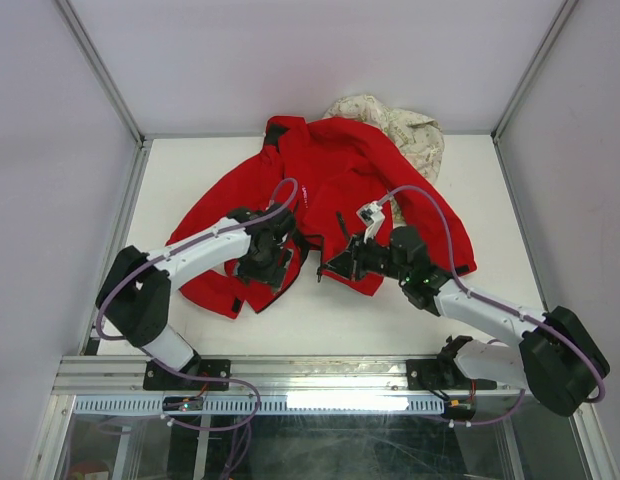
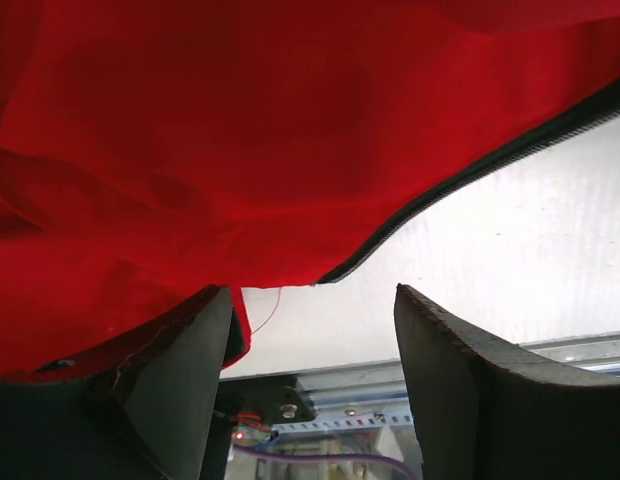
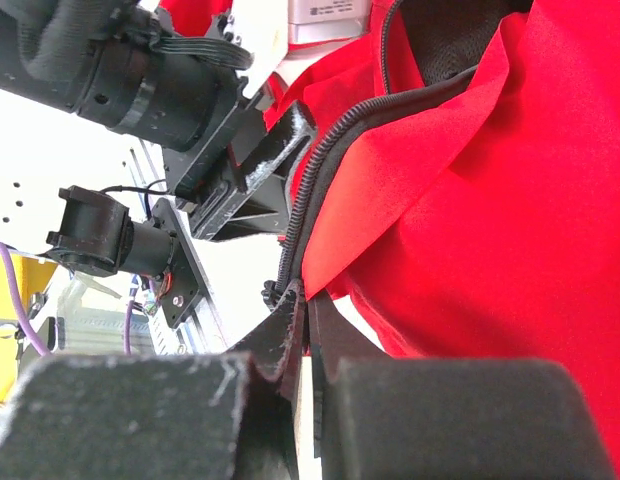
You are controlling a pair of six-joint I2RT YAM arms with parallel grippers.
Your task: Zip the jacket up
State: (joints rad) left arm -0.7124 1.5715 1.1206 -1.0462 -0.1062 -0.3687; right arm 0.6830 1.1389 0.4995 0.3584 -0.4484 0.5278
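The red jacket lies open on the white table, collar at the back. My left gripper is over its lower front and is open. Red fabric lies beneath the left finger, and a dark zipper edge runs just above the gap. My right gripper is shut on the bottom end of the other front panel's zipper edge and pinches it between the fingertips. The red panel hangs to the right of it.
A cream floral garment lies at the back right, partly under the jacket. The left arm's black gripper body sits close to the right gripper. The metal rail runs along the table's near edge. Enclosure walls stand on both sides.
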